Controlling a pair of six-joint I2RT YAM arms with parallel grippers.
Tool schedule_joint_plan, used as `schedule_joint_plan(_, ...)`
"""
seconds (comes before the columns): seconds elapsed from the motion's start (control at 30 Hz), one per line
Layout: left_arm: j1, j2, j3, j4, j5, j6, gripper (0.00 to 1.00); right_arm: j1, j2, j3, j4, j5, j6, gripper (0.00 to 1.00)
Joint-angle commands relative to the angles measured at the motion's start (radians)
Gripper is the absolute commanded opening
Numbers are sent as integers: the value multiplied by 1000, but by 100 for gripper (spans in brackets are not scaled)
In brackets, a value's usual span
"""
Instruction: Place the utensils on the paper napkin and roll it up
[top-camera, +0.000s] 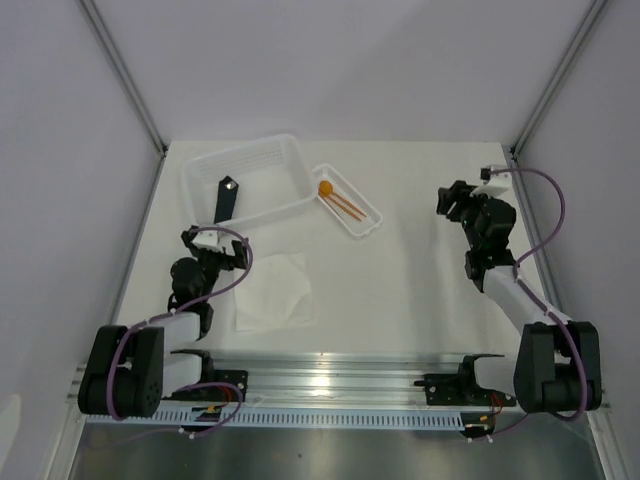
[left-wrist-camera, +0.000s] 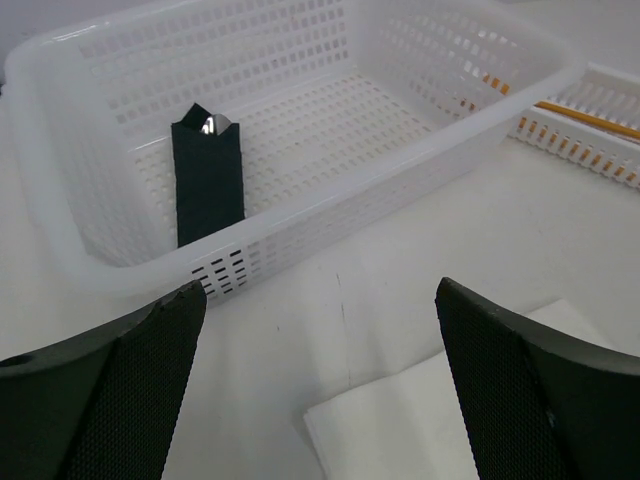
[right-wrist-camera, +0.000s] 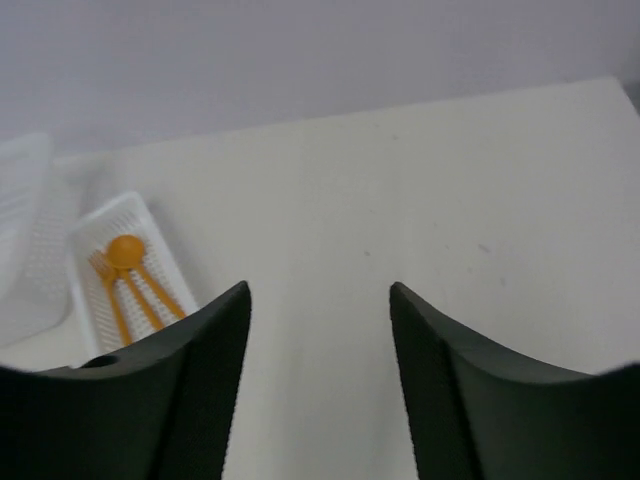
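The orange utensils (top-camera: 338, 198) lie in a small white tray (top-camera: 366, 222) at the middle back; in the right wrist view the utensils (right-wrist-camera: 128, 275) show as a spoon, a fork and a slim stick. The white paper napkin (top-camera: 272, 292) lies flat on the table at the left, and its corner (left-wrist-camera: 420, 420) shows between my left fingers. My left gripper (top-camera: 222, 246) hovers open just above and left of the napkin's far edge, holding nothing. My right gripper (top-camera: 455, 203) stands open over bare table at the right, well apart from the tray.
A large white perforated basket (top-camera: 290, 160) stands at the back left with a black flat bar (top-camera: 226, 198) inside; the basket (left-wrist-camera: 420, 150) fills the upper part of the left wrist view. Metal rails run along the near edge. Grey walls close in both sides.
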Motion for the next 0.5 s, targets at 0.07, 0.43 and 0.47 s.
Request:
schedule_joint_plan(0.07, 5, -347, 260, -671, 274, 171, 100, 240, 3, 238, -364, -100, -48, 40)
schedule_joint_plan(0.43, 15, -536, 584, -1698, 11, 400, 98, 748, 387, 407, -423, -195, -100, 0)
schedule_joint_plan(0.47, 15, -561, 511, -1682, -20, 397, 98, 759, 418, 429, -415, -216, -94, 0)
